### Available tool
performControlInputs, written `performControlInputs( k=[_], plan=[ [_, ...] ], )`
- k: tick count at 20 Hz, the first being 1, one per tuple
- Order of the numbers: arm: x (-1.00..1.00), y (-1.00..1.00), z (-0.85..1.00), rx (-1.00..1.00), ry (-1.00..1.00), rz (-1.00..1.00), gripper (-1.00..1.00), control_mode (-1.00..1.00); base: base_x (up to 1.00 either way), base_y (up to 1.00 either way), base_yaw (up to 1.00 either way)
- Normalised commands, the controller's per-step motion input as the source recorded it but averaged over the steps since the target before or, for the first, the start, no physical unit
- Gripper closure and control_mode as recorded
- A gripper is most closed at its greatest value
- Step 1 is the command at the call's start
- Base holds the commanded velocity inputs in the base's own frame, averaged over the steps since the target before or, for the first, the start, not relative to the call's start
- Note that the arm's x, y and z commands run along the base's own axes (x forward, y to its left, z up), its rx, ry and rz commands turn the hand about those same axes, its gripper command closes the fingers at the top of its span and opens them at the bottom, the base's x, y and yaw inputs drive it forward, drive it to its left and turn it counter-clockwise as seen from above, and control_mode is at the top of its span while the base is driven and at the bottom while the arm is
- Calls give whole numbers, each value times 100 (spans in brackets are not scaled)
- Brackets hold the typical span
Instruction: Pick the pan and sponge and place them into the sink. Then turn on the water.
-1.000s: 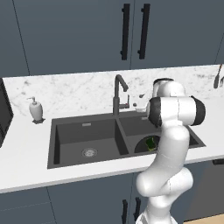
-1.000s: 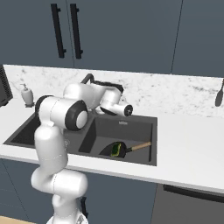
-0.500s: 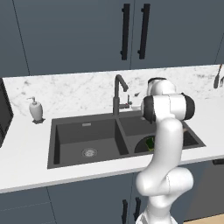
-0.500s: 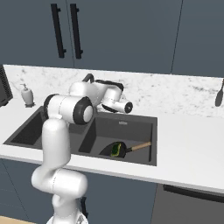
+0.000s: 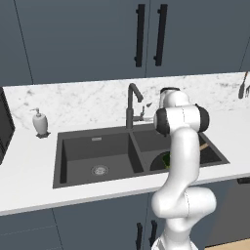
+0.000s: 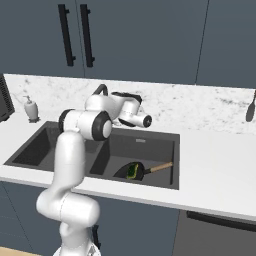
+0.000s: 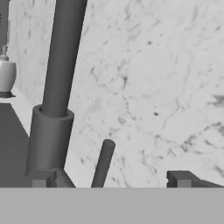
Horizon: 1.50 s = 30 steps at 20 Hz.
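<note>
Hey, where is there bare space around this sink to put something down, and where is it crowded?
The left basin of the sink is bare except for its drain. Bare counter runs right of the sink. The right basin is crowded: the pan lies there with the sponge in it. Behind it, the gripper sits beside the faucet. The soap dispenser stands back left.

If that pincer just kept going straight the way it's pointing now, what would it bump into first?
Most likely the faucet's small lever, which rises between the pincer's open tips, with the thick faucet column just to one side. Behind them is the marble backsplash. Depth is hard to judge.
</note>
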Motion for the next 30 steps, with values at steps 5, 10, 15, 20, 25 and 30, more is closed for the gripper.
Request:
performControlInputs(
  k=[5,10,15,20,25,30],
  plan=[
    [38,1,-7,0,0,0,-100,-100,0,0,0],
    [26,0,-6,0,0,-3,-100,-100,0,0,0],
    [9,-1,-6,-1,0,-17,-100,-100,0,0,0],
    [0,-30,0,0,0,-19,-100,-100,0,0,0],
    [0,-89,2,1,1,-6,-100,-100,0,0,0],
    [0,-100,5,5,0,0,-100,-100,0,0,0]
  ],
)
